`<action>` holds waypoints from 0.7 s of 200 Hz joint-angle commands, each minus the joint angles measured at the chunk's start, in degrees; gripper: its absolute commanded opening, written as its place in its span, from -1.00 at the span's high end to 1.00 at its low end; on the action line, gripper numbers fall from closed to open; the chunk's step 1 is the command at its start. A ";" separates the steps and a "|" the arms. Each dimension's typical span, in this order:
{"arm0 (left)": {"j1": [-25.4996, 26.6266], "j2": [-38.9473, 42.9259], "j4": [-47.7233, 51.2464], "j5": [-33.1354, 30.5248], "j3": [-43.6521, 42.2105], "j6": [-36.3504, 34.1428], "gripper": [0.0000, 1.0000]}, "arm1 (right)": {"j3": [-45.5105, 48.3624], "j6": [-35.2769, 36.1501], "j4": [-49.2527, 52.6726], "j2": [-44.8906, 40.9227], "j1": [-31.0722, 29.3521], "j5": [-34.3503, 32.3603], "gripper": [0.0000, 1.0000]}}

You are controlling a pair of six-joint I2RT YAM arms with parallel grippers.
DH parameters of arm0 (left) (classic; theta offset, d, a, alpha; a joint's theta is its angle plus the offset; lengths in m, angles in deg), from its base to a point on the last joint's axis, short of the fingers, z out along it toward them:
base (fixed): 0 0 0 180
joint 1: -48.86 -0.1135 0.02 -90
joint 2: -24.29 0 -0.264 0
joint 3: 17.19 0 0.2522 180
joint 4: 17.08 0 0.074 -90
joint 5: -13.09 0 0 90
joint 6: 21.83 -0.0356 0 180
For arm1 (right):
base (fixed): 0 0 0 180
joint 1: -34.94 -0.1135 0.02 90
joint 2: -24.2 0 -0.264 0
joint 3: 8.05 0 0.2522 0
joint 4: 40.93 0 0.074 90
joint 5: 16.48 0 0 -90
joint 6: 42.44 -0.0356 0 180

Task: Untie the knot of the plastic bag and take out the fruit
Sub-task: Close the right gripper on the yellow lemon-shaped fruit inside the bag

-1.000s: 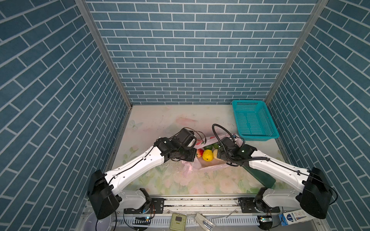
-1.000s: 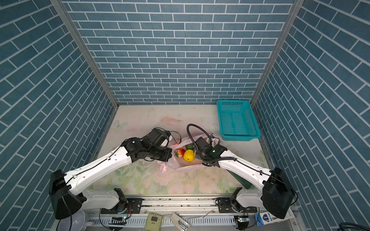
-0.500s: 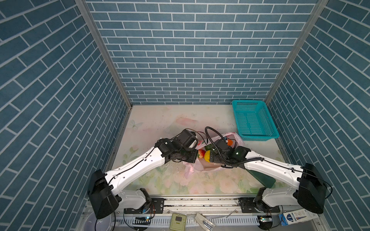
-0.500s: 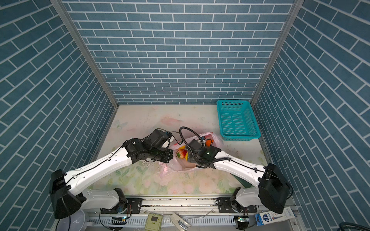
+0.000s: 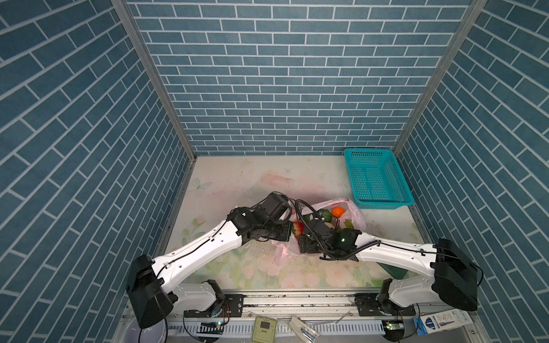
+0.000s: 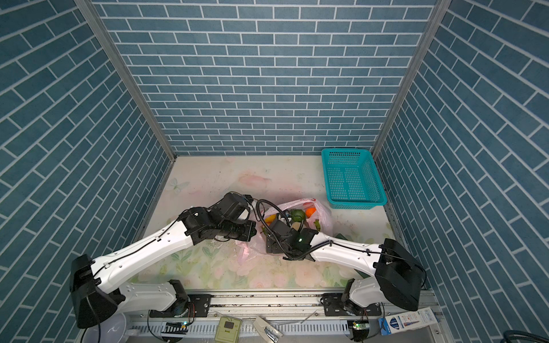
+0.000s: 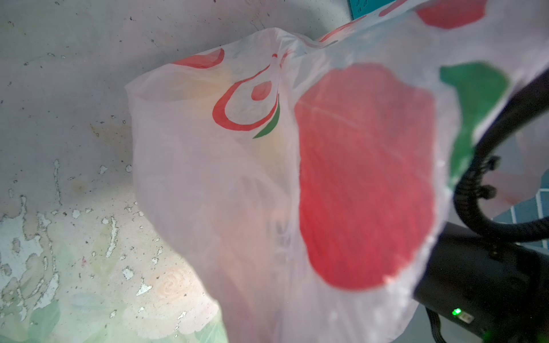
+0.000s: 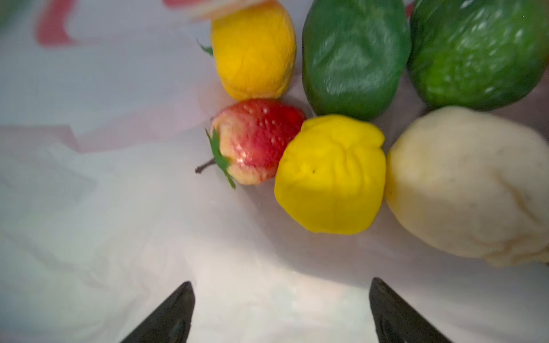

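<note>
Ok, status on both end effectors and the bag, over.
Left end effector shut on plastic bag rim. Right end effector open inside, facing yellow fruit. Strawberry and cream fruit crowd it.

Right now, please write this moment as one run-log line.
plastic bag: open | left pincer: shut on its edge | right pincer: open, inside bag | fruit: inside bag

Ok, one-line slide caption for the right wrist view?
Open right claw inside the plastic bag, facing a strawberry and yellow, green and cream fruit.

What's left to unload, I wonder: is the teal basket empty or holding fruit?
Empty: basket shows only bare mesh; the fruit lies in the plastic bag.
</note>
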State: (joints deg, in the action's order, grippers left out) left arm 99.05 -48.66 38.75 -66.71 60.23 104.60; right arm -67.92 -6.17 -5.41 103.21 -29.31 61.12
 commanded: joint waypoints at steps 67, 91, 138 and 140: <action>3.39 0.22 -2.07 1.94 -4.56 0.92 1.00 | 1.46 -5.25 -4.10 -1.28 1.75 -0.91 -0.85; 3.68 0.26 -2.44 1.02 -4.84 1.09 1.00 | 1.13 -6.70 -8.08 0.69 4.09 0.98 -0.85; 3.68 -0.01 -3.03 0.08 -3.57 1.02 1.00 | -0.14 -7.40 -9.16 3.27 5.39 -0.77 -0.79; 3.64 -0.11 -3.08 0.08 -3.50 0.95 1.00 | -0.17 -7.47 -8.90 3.20 5.48 -1.04 -0.78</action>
State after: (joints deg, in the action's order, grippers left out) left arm 102.40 -48.59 36.19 -65.55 55.99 105.49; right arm -65.58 -10.81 -13.98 105.94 -24.24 62.17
